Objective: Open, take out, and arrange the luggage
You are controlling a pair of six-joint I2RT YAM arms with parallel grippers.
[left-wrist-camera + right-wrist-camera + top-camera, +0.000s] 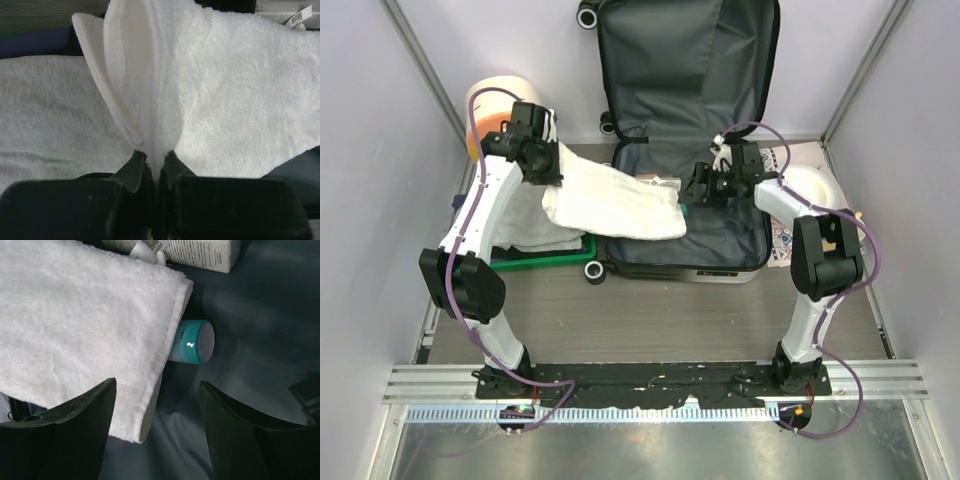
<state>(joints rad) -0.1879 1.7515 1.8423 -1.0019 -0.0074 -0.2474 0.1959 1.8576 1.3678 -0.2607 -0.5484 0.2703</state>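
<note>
From above, the luggage [690,150] lies open at the table's far middle, its lid propped against the back wall. The left gripper [542,160] holds a white towel [610,205] that drapes over the case's left rim.

Left wrist: the jaws are clenched on a towel fold (cloth bunched upward).

Right wrist: the right gripper [157,385] hangs released over the grey lining. A teal-capped jar [192,342] lies partly under the towel's edge.
</note>
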